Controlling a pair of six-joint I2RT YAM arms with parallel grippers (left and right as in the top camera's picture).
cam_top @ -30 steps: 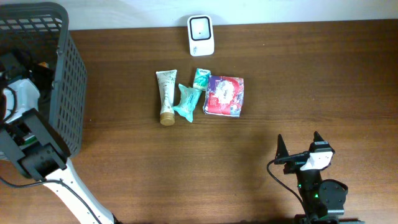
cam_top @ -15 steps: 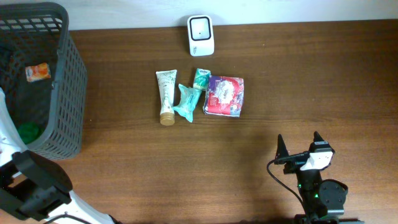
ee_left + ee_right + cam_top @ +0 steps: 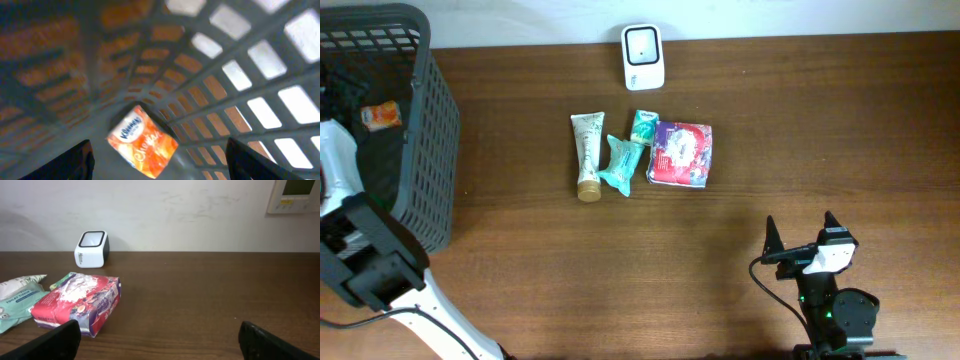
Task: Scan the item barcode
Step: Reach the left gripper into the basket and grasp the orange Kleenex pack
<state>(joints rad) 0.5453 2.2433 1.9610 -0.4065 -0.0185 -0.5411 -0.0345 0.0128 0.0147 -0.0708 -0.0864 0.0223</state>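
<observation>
Lifting the left fingers, spread wide and empty above the orange tissue pack lying inside the basket, could snag the basket's mesh wall and tip it; the right fingers stand wide, empty, well outside the basket.

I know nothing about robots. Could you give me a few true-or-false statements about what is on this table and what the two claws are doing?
1. An orange Kleenex pack lies inside the grey basket. True.
2. The left gripper is clamped on that pack. False: its fingers stand wide apart and the pack lies free below them.
3. The white scanner stands at the far edge of the table, beyond the group of items. True.
4. The right gripper holds the red and purple pack. False: it is open and empty; that pack lies on the table.
5. The tube is in the basket. False: it lies on the table beside the teal wipes pack.
</observation>
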